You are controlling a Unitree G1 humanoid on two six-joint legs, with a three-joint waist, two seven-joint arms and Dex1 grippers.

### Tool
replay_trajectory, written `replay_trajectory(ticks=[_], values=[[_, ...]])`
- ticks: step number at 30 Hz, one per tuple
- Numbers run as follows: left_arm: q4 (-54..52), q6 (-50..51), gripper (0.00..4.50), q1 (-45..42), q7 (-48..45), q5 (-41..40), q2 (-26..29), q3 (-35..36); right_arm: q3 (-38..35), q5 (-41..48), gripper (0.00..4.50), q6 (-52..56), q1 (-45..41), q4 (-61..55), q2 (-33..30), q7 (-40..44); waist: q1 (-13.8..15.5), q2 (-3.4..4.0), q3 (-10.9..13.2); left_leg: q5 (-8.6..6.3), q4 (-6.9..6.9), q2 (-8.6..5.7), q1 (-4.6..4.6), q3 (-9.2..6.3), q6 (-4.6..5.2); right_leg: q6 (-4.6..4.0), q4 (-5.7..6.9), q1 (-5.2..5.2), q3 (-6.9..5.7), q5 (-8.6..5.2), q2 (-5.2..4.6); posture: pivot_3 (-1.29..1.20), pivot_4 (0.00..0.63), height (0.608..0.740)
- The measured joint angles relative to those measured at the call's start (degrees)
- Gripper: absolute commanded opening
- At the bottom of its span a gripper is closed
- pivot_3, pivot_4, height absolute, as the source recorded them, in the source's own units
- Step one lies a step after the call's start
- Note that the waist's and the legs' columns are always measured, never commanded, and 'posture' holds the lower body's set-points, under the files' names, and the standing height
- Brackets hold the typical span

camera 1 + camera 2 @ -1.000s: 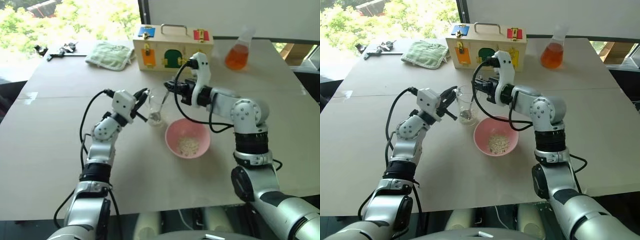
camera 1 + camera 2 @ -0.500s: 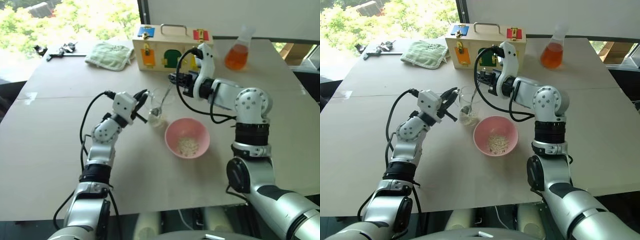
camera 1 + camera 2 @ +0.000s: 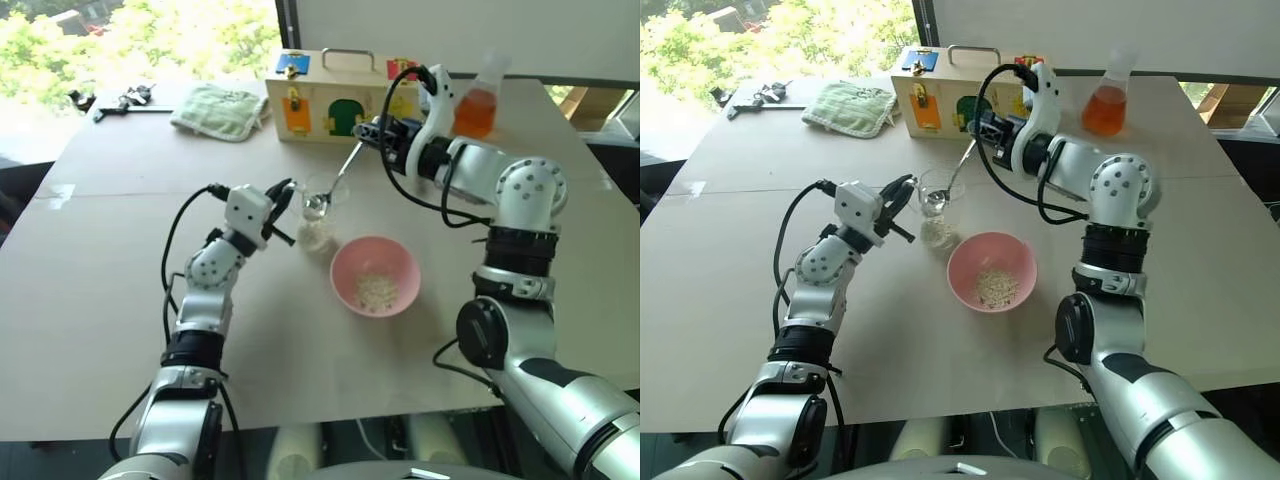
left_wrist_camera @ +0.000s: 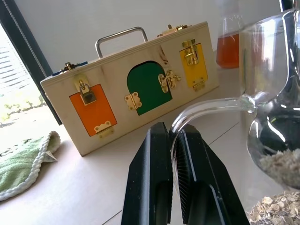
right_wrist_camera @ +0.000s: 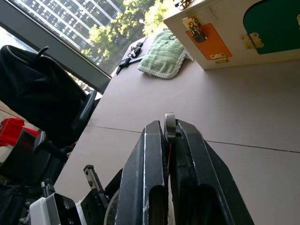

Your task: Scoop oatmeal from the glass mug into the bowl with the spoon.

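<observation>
The glass mug [image 3: 315, 218] stands on the table left of the pink bowl [image 3: 345, 262], with oatmeal [image 3: 315, 238] in its bottom. My left gripper [image 3: 285, 205] is shut on the mug's handle [image 4: 206, 108]. My right gripper [image 3: 374, 131] hovers behind the mug, shut on the end of the spoon [image 3: 342, 174]. The spoon slants down to the left, and its oval end sits inside the mug, just above the oatmeal. Whether it carries flakes I cannot tell. A small heap of oatmeal [image 3: 375, 290] lies in the bowl.
A wooden latch box [image 3: 335, 95] stands behind the mug, close to my right gripper. A flask of orange liquid [image 3: 475, 105] is at the back right. A green cloth [image 3: 220, 108] and black tools [image 3: 120, 100] lie at the back left.
My right gripper has risen and drawn back to the right, lifting the spoon's end from the mug's bottom to partway up inside it. The left gripper and mug have stayed put.
</observation>
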Motion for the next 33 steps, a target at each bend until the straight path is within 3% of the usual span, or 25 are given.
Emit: replay_trajectory(ticks=[16, 33], values=[[-0.1, -0.2, 0.03, 0.8, 2.7, 0.1, -0.7, 0.1, -8.1, 8.6, 0.00, 2.3, -0.4, 0.7, -0.3, -9.2, 0.0, 0.02, 0.0, 0.00, 0.00, 0.03, 0.06, 0.04, 0.00, 0.00, 0.00, 0.00, 0.05, 0.00, 0.00, 0.00, 0.150, 0.740], [0.0, -1.6, 0.03, 1.0, 5.4, 2.0, -1.6, 0.0, -13.9, 22.0, 0.00, 1.7, 0.8, 1.3, 1.8, -25.8, 0.0, 0.02, 0.0, 0.01, 0.00, 0.07, 0.04, 0.06, 0.00, 0.00, 0.01, -0.01, 0.07, 0.00, 0.00, 0.00, 0.150, 0.740]])
